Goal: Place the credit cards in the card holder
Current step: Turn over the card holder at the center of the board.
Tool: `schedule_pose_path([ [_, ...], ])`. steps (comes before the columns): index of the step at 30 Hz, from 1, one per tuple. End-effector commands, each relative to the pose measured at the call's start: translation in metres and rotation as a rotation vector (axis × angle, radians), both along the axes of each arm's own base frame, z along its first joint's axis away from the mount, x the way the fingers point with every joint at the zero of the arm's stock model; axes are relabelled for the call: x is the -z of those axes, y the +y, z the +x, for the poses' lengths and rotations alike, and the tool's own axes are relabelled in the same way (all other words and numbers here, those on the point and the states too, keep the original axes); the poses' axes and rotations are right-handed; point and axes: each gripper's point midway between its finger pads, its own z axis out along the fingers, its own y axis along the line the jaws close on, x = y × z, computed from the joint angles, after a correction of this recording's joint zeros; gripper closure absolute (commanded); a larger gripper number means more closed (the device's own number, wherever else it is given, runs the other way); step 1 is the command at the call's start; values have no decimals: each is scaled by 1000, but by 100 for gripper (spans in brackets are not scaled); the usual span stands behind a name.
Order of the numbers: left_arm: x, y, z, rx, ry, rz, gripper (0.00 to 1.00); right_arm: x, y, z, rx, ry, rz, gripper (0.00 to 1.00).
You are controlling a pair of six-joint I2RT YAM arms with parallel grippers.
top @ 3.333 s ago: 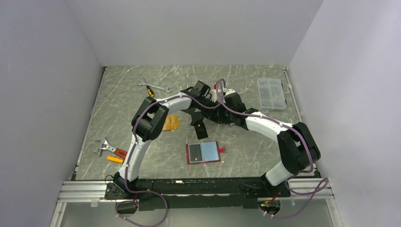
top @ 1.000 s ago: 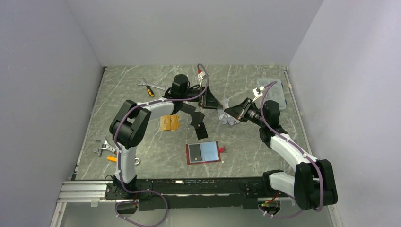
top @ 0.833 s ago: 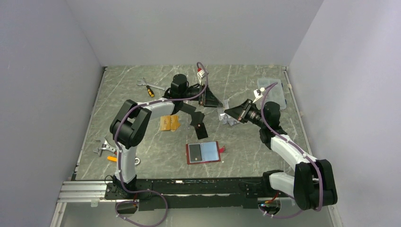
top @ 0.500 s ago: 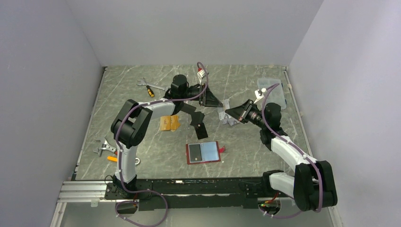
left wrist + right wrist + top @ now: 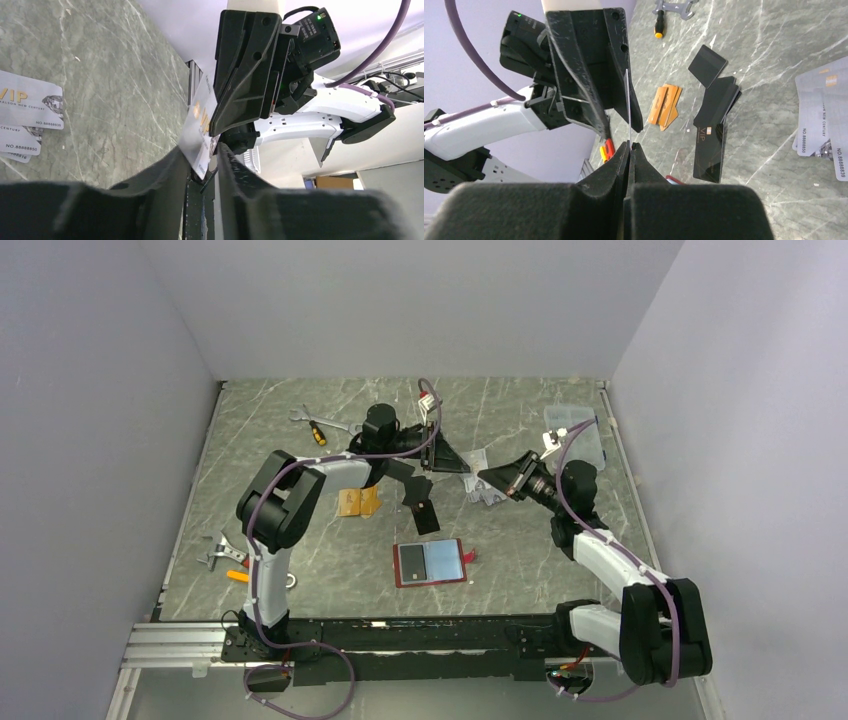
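Observation:
My right gripper [image 5: 629,145] is shut on one end of a silver-grey credit card [image 5: 627,107], held edge-on above the table. My left gripper [image 5: 202,155] is open, with the card's other end [image 5: 200,127] between its fingers. In the top view the two grippers meet at the back centre, left [image 5: 460,464] and right [image 5: 487,478]. More silver cards [image 5: 484,492] lie below them, with black cards [image 5: 422,508] and orange cards [image 5: 359,500] to the left. The dark-red card holder [image 5: 445,562] lies open nearer the front, with a dark card in its left sleeve.
A clear compartment box [image 5: 578,435] sits at the back right, partly behind the right arm. A wrench and a screwdriver [image 5: 318,426] lie at the back left. Pliers and a small wrench [image 5: 232,558] lie at the left front.
Since 3.3 s ago both arms have swung apart from their crossed pose over the cards. Over the last second the left gripper has drifted slightly to the front and the right one has barely moved, and both have stayed joined at the silver card.

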Motion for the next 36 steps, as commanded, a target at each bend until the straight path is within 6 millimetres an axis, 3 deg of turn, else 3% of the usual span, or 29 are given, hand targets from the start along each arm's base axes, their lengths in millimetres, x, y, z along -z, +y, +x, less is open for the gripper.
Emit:
schedule_pose_path([
  [1,-21,2,-15,51,-102,-47,74,-15,-5,9,38,-63,30,100],
  [3,-22,3,-15,50,-108,-48,91,-15,-4,8,33,-65,34,100],
  [5,-23,2,-14,51,-112,-47,95,-14,-2,7,18,-62,38,100],
  [8,-24,1,-14,56,-108,-57,93,-13,0,4,-2,-63,38,98],
  [12,-26,0,-15,65,-109,-59,91,-13,3,4,-25,-58,33,80],
  [15,-24,0,-16,68,-104,-54,92,-21,4,8,-26,-78,33,70],
  [18,-23,0,-16,68,-108,-48,92,-34,6,17,-35,-102,33,68],
  [21,-24,1,-17,69,-109,-47,93,-46,8,22,-47,-123,51,72],
  [27,-25,2,-15,68,-100,-47,92,-45,10,17,-70,-108,73,99],
  [32,-28,4,-10,57,-95,-51,88,-36,11,6,-92,-84,52,100],
  [36,-34,5,-8,53,-95,-54,70,-29,11,0,-101,-65,40,100],
])
